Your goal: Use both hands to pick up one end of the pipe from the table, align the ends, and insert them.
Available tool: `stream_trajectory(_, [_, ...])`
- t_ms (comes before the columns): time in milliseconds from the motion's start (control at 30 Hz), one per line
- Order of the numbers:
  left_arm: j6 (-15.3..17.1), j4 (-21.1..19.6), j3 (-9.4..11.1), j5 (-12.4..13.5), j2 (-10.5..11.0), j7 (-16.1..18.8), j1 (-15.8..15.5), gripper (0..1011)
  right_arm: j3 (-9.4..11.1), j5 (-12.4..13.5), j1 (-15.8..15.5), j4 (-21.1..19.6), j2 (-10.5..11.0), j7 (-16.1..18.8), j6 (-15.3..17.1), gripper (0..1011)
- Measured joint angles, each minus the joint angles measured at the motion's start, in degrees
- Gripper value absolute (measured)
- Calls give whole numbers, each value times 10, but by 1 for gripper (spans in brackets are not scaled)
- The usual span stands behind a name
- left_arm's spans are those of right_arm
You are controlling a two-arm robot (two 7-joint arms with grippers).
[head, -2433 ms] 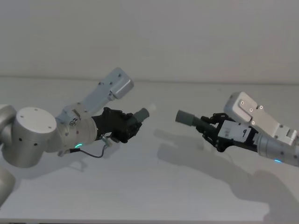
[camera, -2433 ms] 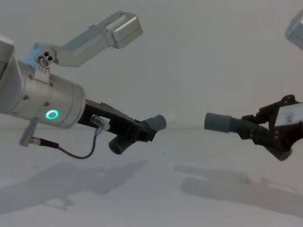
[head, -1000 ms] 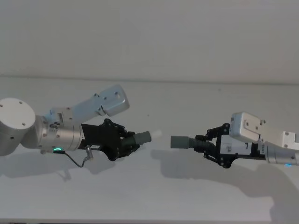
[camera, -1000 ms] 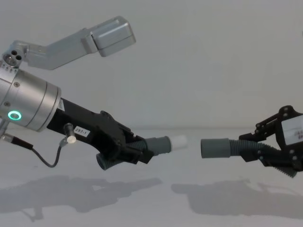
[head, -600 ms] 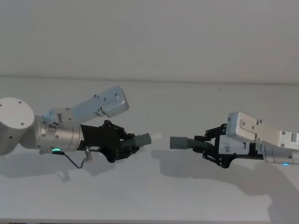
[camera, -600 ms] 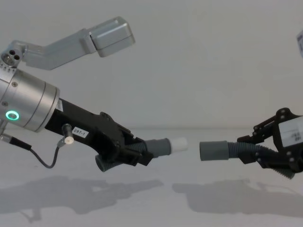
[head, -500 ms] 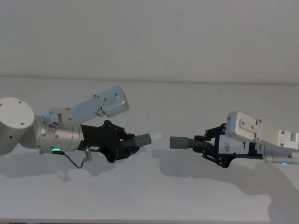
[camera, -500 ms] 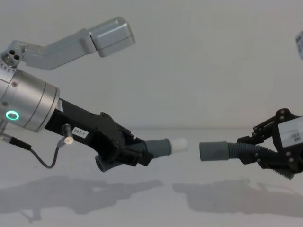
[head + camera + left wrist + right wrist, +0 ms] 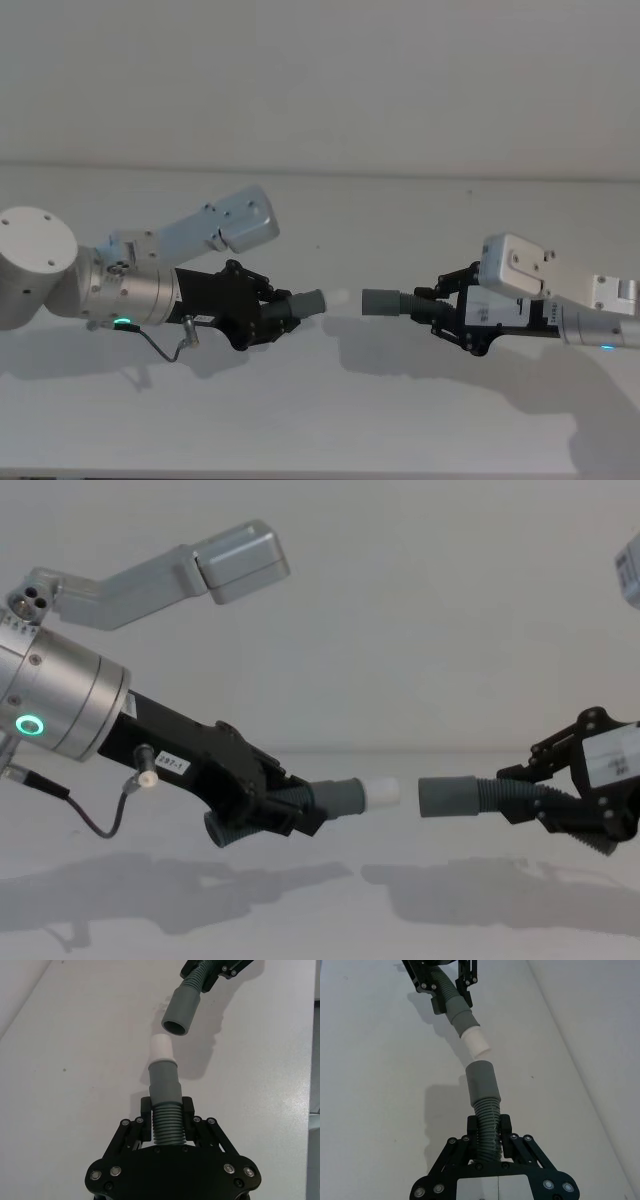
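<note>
Since the frame 0.5 s back, the gap between the two pipe ends has narrowed a bit; both arms have edged toward each other, else little change.

Left tool [image 9: 262, 318] [image 9: 167, 1115] [image 9: 272, 810]: fingers pinch the ribbed part of the left hose piece [image 9: 300, 304] [image 9: 165, 1095] [image 9: 335, 798], held in the air above the counter [image 9: 330, 410] [image 9: 330, 920]. Its grey collar points toward the robot's right, w/ a pale white tip [image 9: 341, 297] [image 9: 162, 1048] [image 9: 475, 1043] [image 9: 380, 791] sticking out of it. A 2nd open end of this piece shows below the tool in chest view.

Right tool [image 9: 447, 312] [image 9: 489, 1130] [image 9: 560, 810]: fingers pinch the ribbed part of the right hose piece [image 9: 395, 302] [image 9: 483, 1091] [image 9: 470, 796], also off the counter. Its grey collar mouth [image 9: 366, 301] [image 9: 175, 1027] [image 9: 424, 797] faces the white tip.

Tip and mouth are near but apart, a small gap between; not inserted. In chest view they sit at abt the same height. In the wrist views the two axes look slightly offset, not quite in line.

Shadows of both arms lie on the counter below. Green light ring [image 9: 29, 725] glows on the left arm.
</note>
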Motion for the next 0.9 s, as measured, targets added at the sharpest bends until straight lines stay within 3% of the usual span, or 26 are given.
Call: stream_trajectory(900, [-6, 17, 20, -8, -8, -2, -16, 341, -13, 9, 12, 8, 1, 0, 4, 264])
